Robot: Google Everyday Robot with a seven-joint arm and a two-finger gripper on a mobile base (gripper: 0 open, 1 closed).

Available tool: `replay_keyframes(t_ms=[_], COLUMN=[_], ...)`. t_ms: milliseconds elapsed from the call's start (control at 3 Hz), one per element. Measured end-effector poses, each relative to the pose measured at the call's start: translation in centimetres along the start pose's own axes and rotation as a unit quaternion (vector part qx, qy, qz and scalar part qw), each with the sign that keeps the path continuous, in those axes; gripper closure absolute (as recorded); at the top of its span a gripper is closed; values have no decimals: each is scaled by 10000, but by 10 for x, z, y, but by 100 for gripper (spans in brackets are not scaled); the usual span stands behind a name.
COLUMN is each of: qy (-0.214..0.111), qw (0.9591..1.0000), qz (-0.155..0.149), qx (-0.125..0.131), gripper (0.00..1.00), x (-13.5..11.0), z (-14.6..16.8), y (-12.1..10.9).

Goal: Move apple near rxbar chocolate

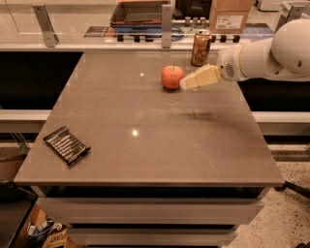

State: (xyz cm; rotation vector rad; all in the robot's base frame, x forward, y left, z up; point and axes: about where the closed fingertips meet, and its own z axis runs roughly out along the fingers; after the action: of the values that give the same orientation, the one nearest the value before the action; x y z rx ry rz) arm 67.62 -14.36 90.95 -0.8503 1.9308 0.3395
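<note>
The apple [172, 77], small, round and red-orange, sits on the brown table [155, 145] at the far middle. The rxbar chocolate [66, 144], a flat black bar with white text, lies near the table's front left corner. My gripper [186, 84], cream-coloured, reaches in from the right on a white arm [261, 55], with its tip right beside the apple's right side, well above the tabletop.
An orange-brown drink can [201, 47] stands at the table's far edge, just behind the gripper. Behind the table runs a counter with a dark tray [138, 12] and a cardboard box [231, 14]. Metal posts stand at the back edge.
</note>
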Motion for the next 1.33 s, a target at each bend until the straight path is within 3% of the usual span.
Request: replay_keyframes(t_ms=[667, 1333], qy=[-425, -748], qw=[9984, 9928], qz=[222, 387], qx=[-311, -848], gripper=[0, 0], x=[-10, -10], z=[49, 111], y=[-2, 27])
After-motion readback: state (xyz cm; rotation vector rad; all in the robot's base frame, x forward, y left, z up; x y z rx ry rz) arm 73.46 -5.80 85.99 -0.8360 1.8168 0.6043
